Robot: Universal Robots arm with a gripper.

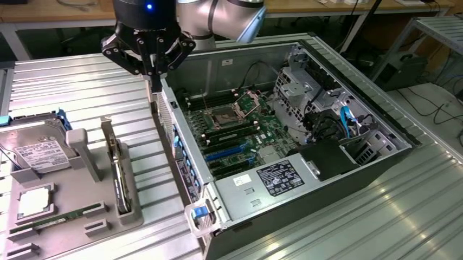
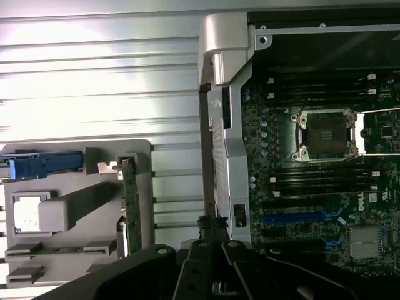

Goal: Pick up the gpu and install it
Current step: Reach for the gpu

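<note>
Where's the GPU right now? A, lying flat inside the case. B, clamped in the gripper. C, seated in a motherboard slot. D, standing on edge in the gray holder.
D: the gpu stands on edge in the gray holder, outside the computer case.

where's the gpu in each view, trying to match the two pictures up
Exterior view: the gpu stands on edge in the grey holder at the exterior view's left, outside the computer case.
Wrist view: the gpu stands on edge at the side of the grey holder nearest the computer case.
Shared landmark: the CPU socket inside the computer case.
</note>
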